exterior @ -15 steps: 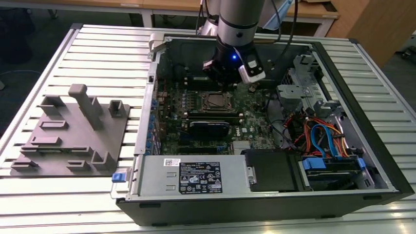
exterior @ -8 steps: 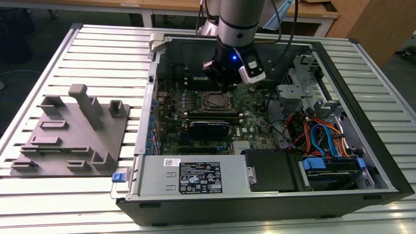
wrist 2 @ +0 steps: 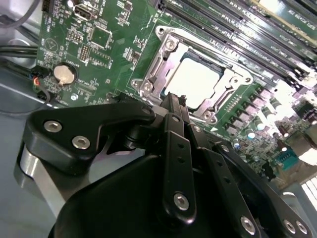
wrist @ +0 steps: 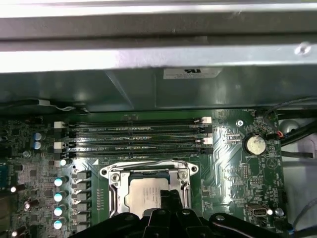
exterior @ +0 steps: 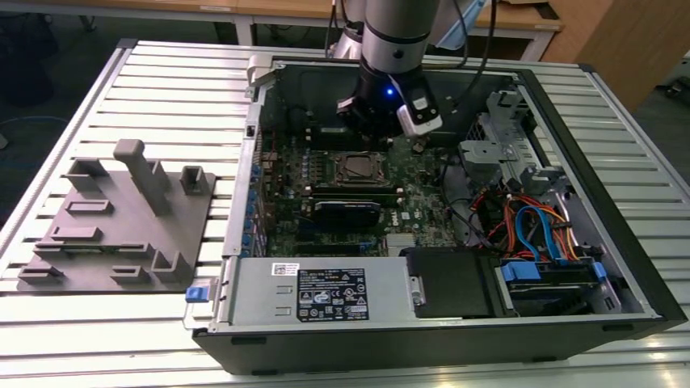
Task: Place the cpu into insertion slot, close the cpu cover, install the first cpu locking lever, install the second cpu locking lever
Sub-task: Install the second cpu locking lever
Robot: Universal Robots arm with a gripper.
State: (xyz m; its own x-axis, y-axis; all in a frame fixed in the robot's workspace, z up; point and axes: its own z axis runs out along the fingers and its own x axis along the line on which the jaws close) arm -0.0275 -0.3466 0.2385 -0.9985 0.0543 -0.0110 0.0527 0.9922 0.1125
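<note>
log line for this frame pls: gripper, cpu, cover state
gripper: jaws shut, empty, just above socket edge | cpu: seated in insertion slot | cpu cover: down over cpu | levers: cannot tell

Cpu [wrist 2: 194, 82] silver, flat in insertion slot [wrist: 115, 198]; cpu cover [wrist 2: 163, 57] apparently closed over it.

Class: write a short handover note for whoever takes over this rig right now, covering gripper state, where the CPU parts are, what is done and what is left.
Gripper: fingers together, holding nothing, poised just beside the insertion slot inside the open computer case.
CPU: seated in the slot on the green motherboard.
CPU cover: down around the chip in both wrist views.
Done: CPU placed, cover closed.
Left: I cannot tell whether either locking lever is latched; check both.
</note>
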